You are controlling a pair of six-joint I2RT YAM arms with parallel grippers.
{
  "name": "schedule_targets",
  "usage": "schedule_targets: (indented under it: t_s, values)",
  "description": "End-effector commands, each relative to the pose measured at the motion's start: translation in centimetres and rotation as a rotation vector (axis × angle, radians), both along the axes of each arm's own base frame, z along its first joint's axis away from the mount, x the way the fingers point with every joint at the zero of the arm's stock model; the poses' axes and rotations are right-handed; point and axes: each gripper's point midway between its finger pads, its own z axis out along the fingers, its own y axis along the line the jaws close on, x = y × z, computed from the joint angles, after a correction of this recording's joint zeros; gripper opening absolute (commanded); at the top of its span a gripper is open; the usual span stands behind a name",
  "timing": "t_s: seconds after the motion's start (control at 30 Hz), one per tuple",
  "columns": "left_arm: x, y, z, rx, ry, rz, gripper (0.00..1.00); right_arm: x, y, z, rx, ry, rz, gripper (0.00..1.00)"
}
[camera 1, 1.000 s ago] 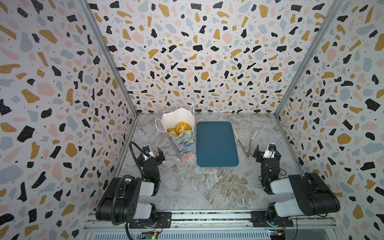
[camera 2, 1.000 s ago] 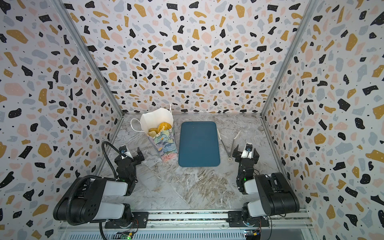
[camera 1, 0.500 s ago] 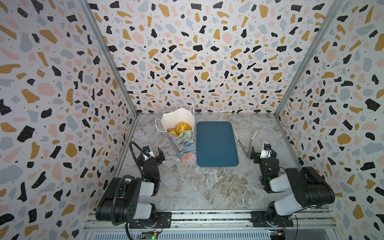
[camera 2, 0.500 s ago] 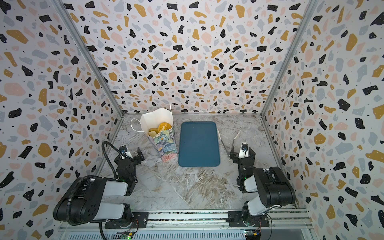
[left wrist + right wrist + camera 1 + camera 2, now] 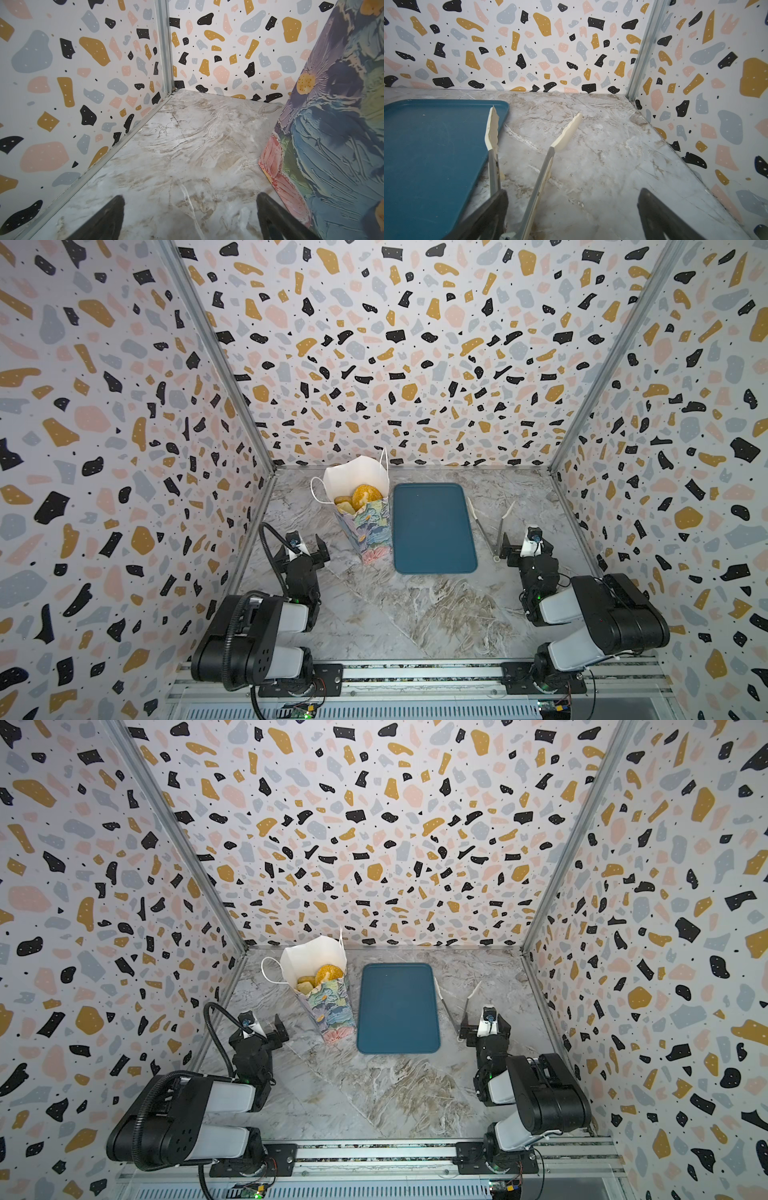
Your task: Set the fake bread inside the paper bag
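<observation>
Both arms are folded low at the near edge of the surface (image 5: 374,614).

- Left fingers (image 5: 272,212): spread wide, nothing between them, only bare marble. They sit just beside the foot of the paper bag (image 5: 332,145). I cannot tell whether they touch it.
- Right fingers (image 5: 654,209): also released and empty. The handle end of the tongs (image 5: 544,170) lies close by one of them, and contact is unclear.
- Paper bag (image 5: 368,526): stands near the back left, next to the blue tray (image 5: 432,531), with its mouth open upward.
- Fake bread (image 5: 363,497): sits inside the bag. A seeded golden piece is on top, with paler pieces beside it (the count is not readable from above).
- No bread shows on the tray or on the bare surface in either top view.

Judgement: the loading looks done. The step in hand is a clean finish.

To do it well:
- Check the tray corners and the strip behind the bag for any stray piece before calling it complete.
- Move the left arm away from the bag, not across it. The bag is tall, narrow and light, so a nudge at the base could tip it and spill the bread.
- Keep the cord handle (image 5: 318,491) clear of the fingers.
- Lift the right arm straight off so it does not drag the tongs against the tray.
</observation>
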Motion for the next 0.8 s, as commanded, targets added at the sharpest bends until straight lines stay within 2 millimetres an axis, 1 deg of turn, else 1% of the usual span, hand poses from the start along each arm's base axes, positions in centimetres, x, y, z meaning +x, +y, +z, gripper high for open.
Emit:
schedule_targets:
  t_s: [0.0,0.77]
  values:
    - [0.3,-0.15,1.72,0.005,-0.065,-0.005,0.99,0.43,0.16,1.3,0.012,-0.043,0.005,0.99]
    - [0.3,-0.15,1.69,0.007,-0.063,-0.003,0.99,0.49,0.32,1.23,0.004,-0.039,0.005,0.99]
